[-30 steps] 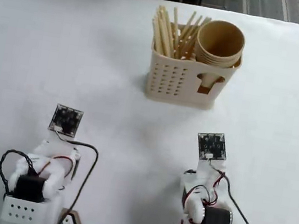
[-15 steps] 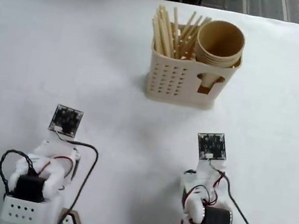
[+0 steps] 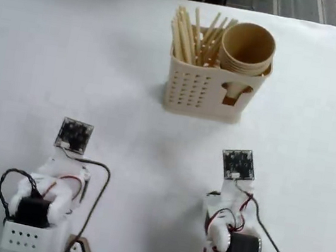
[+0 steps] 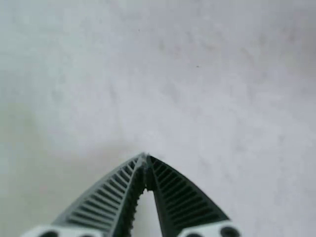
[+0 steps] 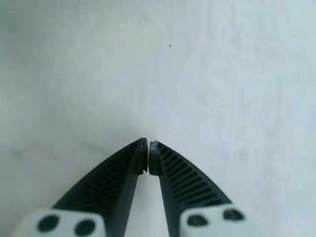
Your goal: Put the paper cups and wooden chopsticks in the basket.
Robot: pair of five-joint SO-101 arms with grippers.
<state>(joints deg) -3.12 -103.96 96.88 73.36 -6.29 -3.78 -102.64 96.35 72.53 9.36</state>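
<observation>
A cream perforated basket (image 3: 204, 92) stands at the far middle of the white table. Several wooden chopsticks (image 3: 192, 35) lean upright in its left half. A stack of tan paper cups (image 3: 248, 47) sits in its right half. Both arms are folded back at the near edge, far from the basket. My left gripper (image 4: 146, 158) is shut with nothing in it, its tips over bare table. My right gripper (image 5: 147, 144) is shut too, empty, over bare table. In the high view the left arm (image 3: 49, 190) is at the near left and the right arm (image 3: 232, 226) at the near right.
The white table (image 3: 71, 53) spreads wide between the arms and the basket. Its far edge meets a dark floor (image 3: 290, 3) behind the basket.
</observation>
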